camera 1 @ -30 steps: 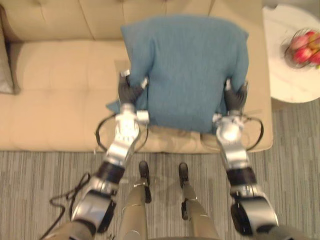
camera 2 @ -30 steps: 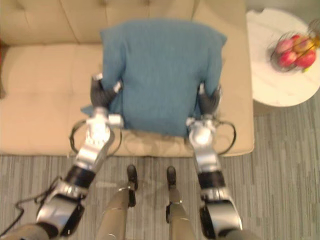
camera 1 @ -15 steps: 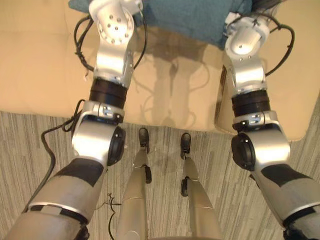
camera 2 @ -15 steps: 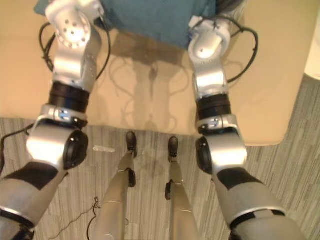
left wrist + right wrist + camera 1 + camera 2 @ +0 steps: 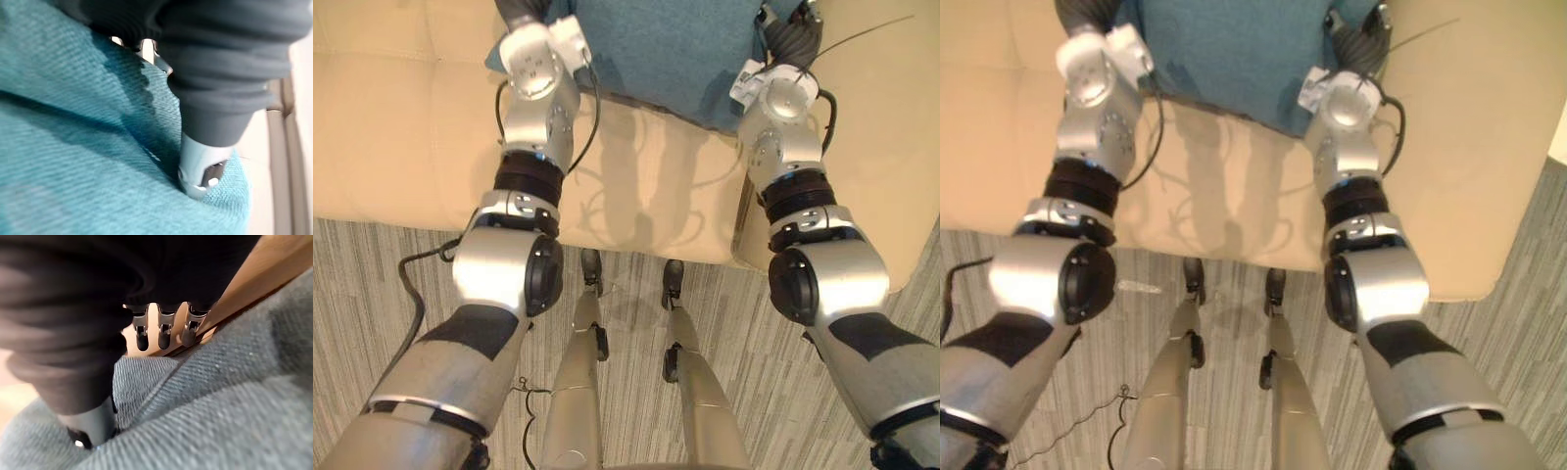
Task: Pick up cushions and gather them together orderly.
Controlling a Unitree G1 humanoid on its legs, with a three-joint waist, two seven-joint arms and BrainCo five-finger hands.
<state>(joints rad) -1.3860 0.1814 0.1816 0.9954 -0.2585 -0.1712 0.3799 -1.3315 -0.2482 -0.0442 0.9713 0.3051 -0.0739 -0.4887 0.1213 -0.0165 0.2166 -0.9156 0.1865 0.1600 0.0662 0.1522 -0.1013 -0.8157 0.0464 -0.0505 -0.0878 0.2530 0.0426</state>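
Observation:
A teal cushion [image 5: 656, 49] lies on the beige sofa seat, at the top of the eye views. My left hand [image 5: 521, 10] is at its left side, its dark cover close against the teal cloth [image 5: 73, 147] in the left wrist view. At the cushion's right side is my right hand [image 5: 793, 34]. In the right wrist view its fingers [image 5: 164, 330] stretch out straight past the cushion's edge [image 5: 220, 406] toward the sofa, and its thumb rests against the cloth.
The sofa seat [image 5: 401, 127] spreads to both sides of the cushion, and its arm [image 5: 891, 147] is on the right. The sofa's front edge runs across the middle of the eye views, with striped grey carpet [image 5: 372, 274] below it.
The camera has tipped down, so the cushion now sits at the top edge and the side table has left the picture. Both hands stay at the cushion's sides.

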